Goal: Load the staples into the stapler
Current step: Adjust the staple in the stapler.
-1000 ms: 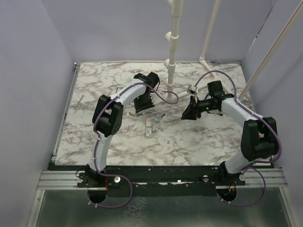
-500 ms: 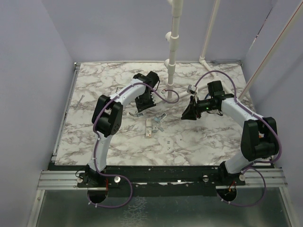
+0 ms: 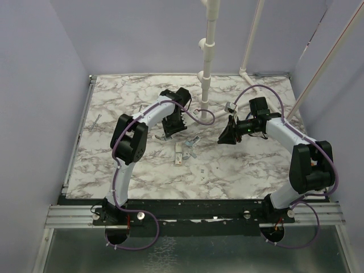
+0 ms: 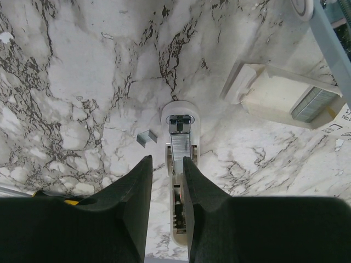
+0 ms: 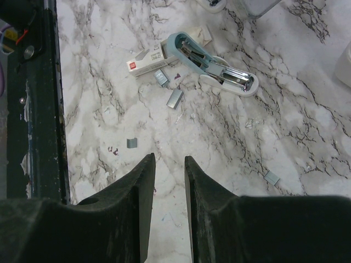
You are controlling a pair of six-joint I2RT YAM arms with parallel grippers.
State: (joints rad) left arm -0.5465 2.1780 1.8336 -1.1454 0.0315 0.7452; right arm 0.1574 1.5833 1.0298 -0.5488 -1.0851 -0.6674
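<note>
The stapler (image 5: pixel 189 50), teal shell with a white base, lies opened flat on the marble ahead of my right gripper (image 5: pixel 169 157), which is open over bare table. It also shows in the top view as the stapler (image 3: pixel 193 141). My left gripper (image 4: pixel 166 159) hovers low over a second white stapler-like body (image 4: pixel 181 118) lying channel-up. A silvery strip of staples (image 4: pixel 181 147) sits in its channel. That body runs under the right finger; the jaws stand apart and clamp nothing.
A white oblong box (image 5: pixel 147 62) with a red label lies beside the stapler. Short loose staple pieces (image 5: pixel 175 98) dot the marble, one (image 4: pixel 146 138) beside the white body. A cream box showing a grey staple block (image 4: pixel 312 104) sits right. White pipes (image 3: pixel 207 68) rise behind.
</note>
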